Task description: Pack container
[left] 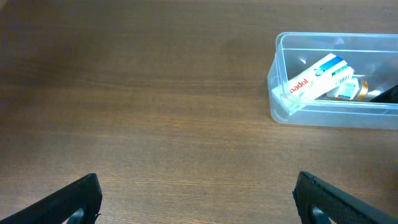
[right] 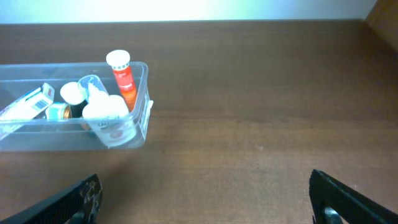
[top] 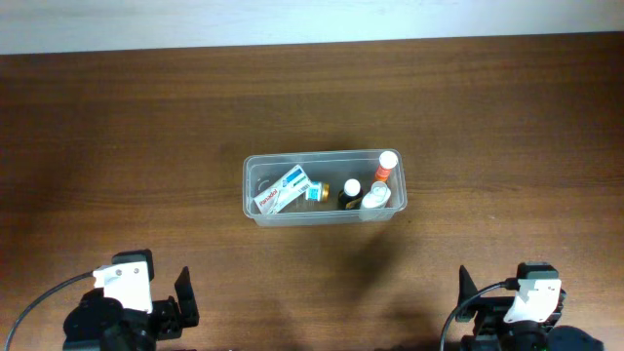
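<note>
The clear plastic container (top: 255, 185) stands at the middle of the wooden table. It also shows in the left wrist view (left: 281, 106) and the right wrist view (right: 140, 118). Inside lie a white and blue box (top: 283, 190), a small amber bottle (top: 317, 191), a dark bottle with a white cap (top: 350, 192), a clear bottle (top: 373, 202) and an orange tube with a white cap (top: 386, 165). My left gripper (left: 199, 202) is open and empty, near the front left edge. My right gripper (right: 205, 199) is open and empty, near the front right edge.
A pale wall strip (top: 312, 19) runs along the table's far edge. The bare wooden tabletop (top: 117, 146) surrounds the container on all sides.
</note>
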Controlling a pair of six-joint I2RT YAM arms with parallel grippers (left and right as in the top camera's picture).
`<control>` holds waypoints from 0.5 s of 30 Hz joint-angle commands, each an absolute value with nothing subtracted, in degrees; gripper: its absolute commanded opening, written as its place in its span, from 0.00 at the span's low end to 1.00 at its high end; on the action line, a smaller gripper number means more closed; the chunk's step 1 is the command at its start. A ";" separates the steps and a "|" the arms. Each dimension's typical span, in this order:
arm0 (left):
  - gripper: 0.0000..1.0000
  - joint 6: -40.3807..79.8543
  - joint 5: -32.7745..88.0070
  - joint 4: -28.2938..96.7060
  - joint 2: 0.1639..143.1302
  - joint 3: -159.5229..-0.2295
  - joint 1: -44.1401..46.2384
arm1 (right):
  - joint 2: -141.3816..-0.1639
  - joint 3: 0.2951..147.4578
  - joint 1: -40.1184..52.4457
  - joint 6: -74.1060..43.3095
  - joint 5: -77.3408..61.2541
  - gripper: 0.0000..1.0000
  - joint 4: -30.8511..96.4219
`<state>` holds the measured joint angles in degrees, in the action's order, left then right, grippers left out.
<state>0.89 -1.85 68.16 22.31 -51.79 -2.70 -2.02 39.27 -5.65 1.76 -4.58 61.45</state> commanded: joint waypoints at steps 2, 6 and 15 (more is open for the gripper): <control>1.00 -0.03 -1.06 68.18 21.96 -51.51 -2.79 | -0.30 32.25 -5.13 4.29 -5.41 0.98 55.16; 0.99 -0.03 -1.06 68.18 21.96 -51.51 -2.79 | -0.23 24.29 -2.09 7.33 -5.37 0.98 40.40; 1.00 -0.03 -1.06 68.18 21.96 -51.51 -2.79 | -0.23 6.35 0.36 13.32 -5.39 0.98 9.47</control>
